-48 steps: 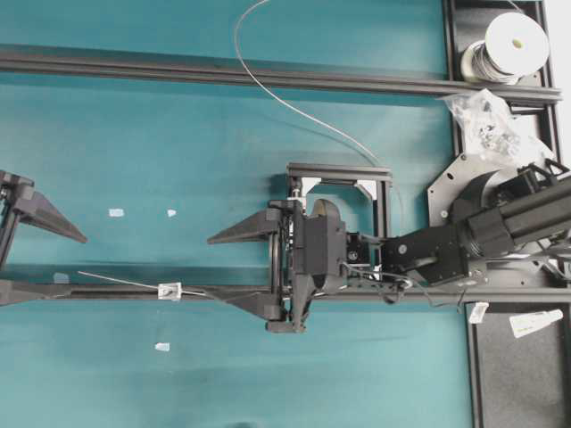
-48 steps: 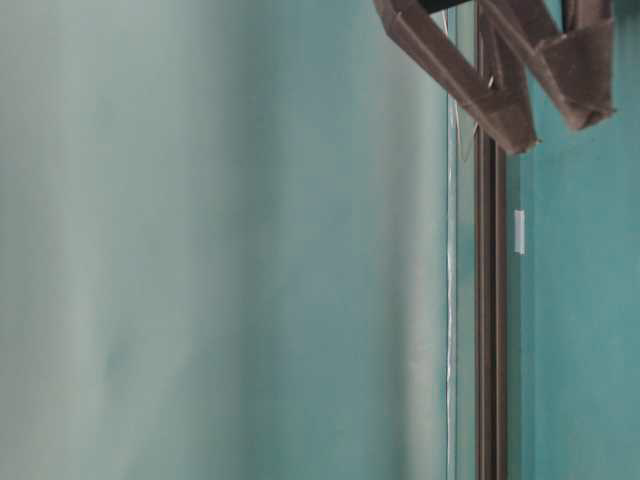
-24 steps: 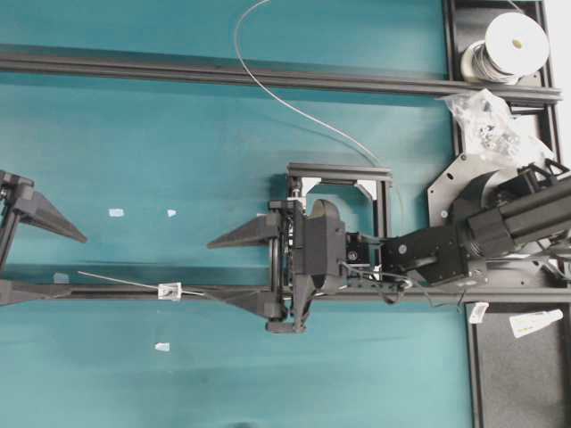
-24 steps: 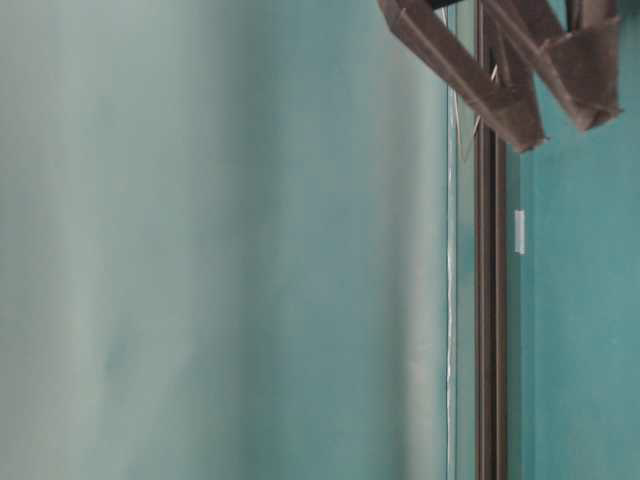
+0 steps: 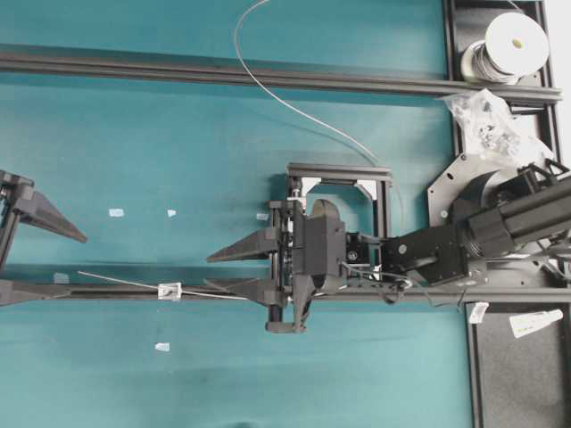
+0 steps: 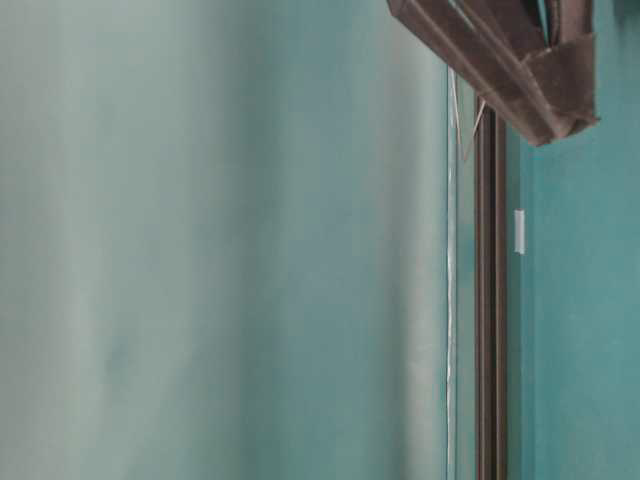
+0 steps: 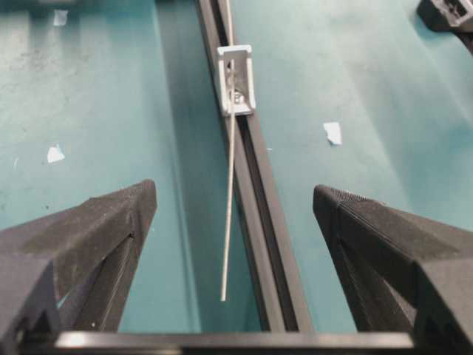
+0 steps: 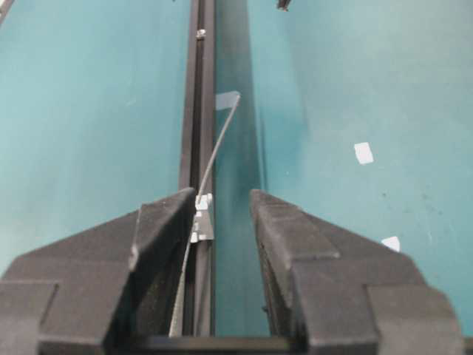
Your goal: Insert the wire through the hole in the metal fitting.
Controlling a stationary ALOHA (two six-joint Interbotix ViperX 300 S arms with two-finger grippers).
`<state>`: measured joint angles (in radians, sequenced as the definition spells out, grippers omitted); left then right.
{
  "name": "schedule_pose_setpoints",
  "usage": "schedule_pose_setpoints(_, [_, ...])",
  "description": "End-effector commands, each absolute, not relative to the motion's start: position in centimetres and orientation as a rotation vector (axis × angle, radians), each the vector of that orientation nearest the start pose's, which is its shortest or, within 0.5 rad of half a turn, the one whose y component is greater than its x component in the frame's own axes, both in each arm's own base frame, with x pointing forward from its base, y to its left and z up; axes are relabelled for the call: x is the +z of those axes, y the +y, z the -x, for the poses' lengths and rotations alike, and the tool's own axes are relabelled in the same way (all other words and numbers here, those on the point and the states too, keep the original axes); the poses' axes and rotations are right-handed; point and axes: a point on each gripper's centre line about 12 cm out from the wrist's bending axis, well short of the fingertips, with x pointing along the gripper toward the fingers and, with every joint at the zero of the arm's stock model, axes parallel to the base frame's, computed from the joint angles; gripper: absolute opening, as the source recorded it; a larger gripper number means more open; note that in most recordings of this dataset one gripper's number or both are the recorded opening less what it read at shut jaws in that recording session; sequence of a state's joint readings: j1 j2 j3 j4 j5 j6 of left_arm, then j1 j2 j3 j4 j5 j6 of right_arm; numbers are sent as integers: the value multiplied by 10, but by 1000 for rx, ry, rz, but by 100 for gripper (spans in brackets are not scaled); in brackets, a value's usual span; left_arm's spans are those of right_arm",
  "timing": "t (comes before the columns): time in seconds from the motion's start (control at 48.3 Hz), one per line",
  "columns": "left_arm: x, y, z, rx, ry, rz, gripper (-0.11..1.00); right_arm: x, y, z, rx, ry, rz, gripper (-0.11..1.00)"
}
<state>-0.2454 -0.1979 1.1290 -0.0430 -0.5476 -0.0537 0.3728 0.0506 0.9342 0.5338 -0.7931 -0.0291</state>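
The metal fitting is a tiny silver piece sitting on the lower black rail. The wire runs through it, and its straight free end points left toward my left gripper. That gripper is open wide; in its wrist view the wire ends between the spread fingers, with the fitting farther off. My right gripper stands just right of the fitting with its jaws narrowed but still apart. In its wrist view the wire runs along the left finger's inner face, past the fitting.
A wound silver spool and a plastic bag of small parts lie at the back right. A second black rail crosses the back. White tape scraps dot the teal mat. A black bracket stands behind the right gripper.
The right gripper's jaws have drawn much closer together around the wire's line. The left gripper, the fitting and the wire have stayed where they were.
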Motion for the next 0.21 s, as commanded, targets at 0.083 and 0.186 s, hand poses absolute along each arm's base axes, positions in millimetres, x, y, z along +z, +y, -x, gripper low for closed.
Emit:
schedule_pose_setpoints(0.083, [155,-68,-284,-204,360,41,59,156,86,-340,-39,211,-277,39])
schedule_pose_setpoints(0.186, [155,-68,-284,-205,363,41,58,156,86,-340,-39,211,-275,36])
